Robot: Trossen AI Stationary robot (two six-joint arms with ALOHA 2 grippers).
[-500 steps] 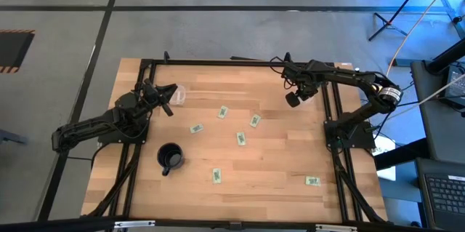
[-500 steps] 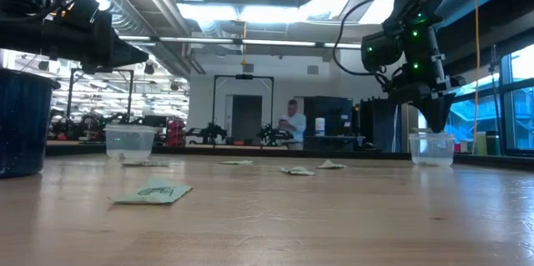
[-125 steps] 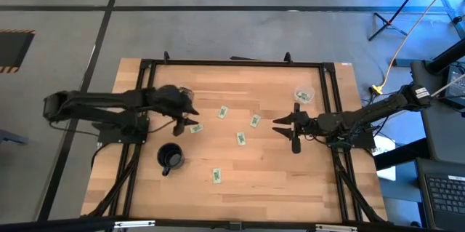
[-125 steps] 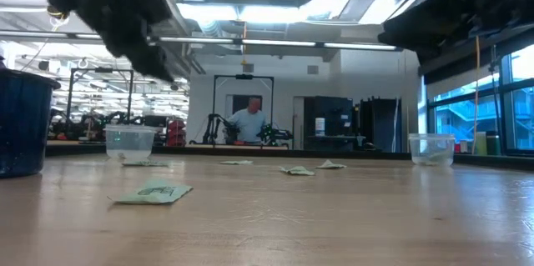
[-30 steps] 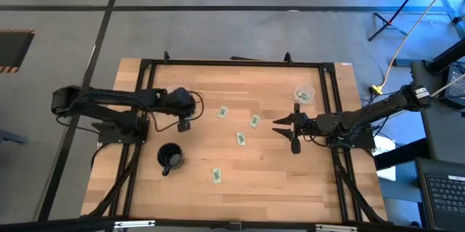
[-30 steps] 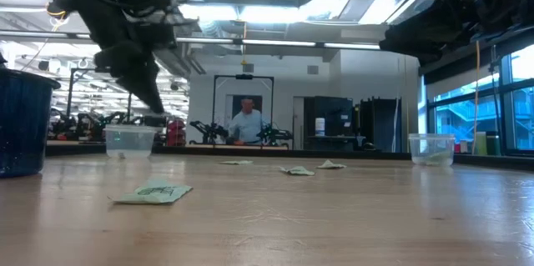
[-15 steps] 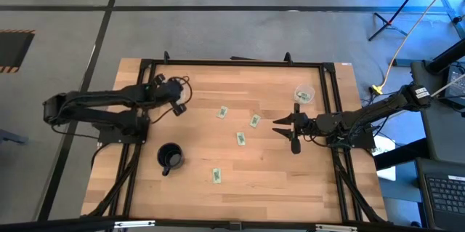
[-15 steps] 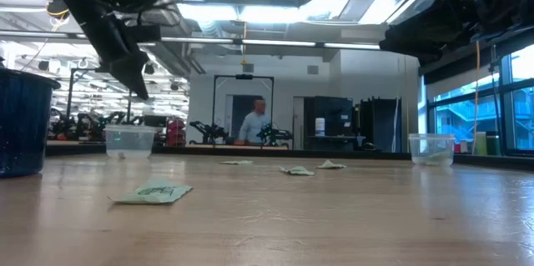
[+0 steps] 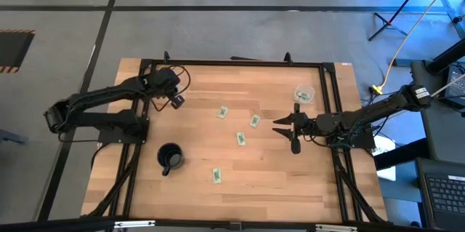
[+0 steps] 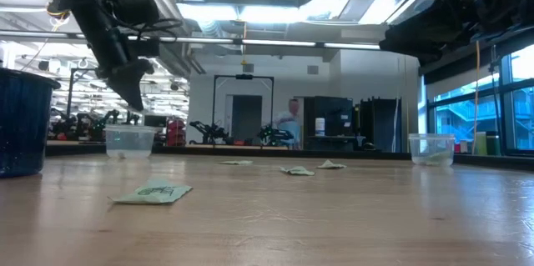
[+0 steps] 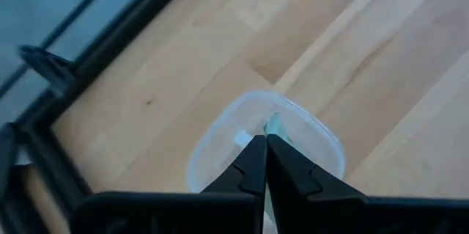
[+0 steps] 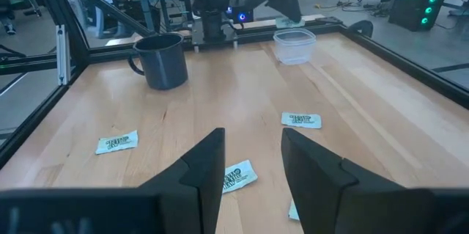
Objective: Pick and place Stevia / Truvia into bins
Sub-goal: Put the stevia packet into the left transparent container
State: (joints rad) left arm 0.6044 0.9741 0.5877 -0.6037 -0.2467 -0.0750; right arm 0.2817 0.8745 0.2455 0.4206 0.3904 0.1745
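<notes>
A pale green sachet (image 11: 273, 125) is pinched in the closed left pincer (image 11: 264, 144) above a clear cup (image 11: 308, 137), while the right pincer (image 12: 253, 153) is held apart, empty, over the tabletop (image 9: 269, 166).

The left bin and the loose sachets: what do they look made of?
Left bin: seemingly clear plastic, since the wood shows through its wall. Sachets: likely matte paper, flat, pale with green print. Table: light wood with visible grain.
</notes>
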